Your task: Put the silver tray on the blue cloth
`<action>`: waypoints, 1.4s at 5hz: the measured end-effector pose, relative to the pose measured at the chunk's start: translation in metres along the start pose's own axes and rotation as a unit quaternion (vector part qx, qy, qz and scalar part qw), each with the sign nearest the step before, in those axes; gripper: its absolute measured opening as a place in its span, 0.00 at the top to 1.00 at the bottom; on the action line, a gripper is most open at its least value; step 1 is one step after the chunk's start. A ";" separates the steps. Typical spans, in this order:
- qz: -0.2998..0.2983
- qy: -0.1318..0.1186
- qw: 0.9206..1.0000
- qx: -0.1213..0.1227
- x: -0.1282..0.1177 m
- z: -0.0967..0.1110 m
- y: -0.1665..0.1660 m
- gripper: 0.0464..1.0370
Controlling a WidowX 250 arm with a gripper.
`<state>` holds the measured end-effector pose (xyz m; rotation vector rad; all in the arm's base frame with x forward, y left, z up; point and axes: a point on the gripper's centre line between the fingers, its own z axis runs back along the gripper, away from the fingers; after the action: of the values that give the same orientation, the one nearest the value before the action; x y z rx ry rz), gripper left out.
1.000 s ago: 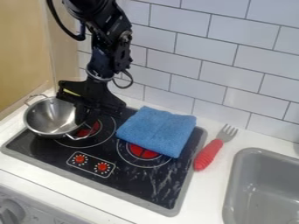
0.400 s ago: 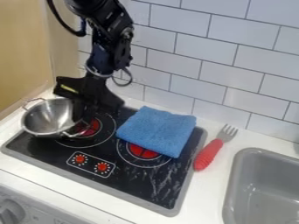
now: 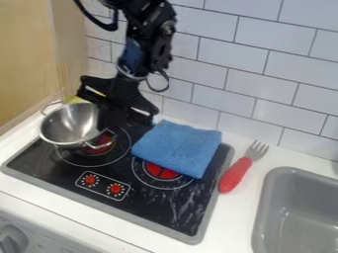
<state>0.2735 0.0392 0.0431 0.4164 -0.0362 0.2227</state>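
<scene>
The two-handled metal bowl (image 3: pixel 66 126) is pinched by the pincer (image 3: pixel 104 127) for transfer; raised carrying over the blue cloth (image 3: pixel 178 147) is required next.

Silv. bowl (image 3: pixel 69 123) nr blue cloth (image 3: pixel 178 148)

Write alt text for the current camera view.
Black gripper at the right rim of a silver two-handled pan, at the left of a toy stovetop; blue cloth to the pan's right. Red-handled fork on the counter beside a gray sink.
</scene>
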 end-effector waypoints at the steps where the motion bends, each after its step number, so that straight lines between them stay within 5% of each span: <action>1: -0.014 -0.024 1.000 -0.010 0.009 0.014 -0.016 0.99; 3: -0.070 -0.061 0.996 -0.017 0.038 0.037 -0.064 0.99; 7: -0.136 -0.058 0.989 -0.013 0.041 0.038 -0.127 0.99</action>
<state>0.3416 -0.0805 0.0310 0.4037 -0.0960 -0.0704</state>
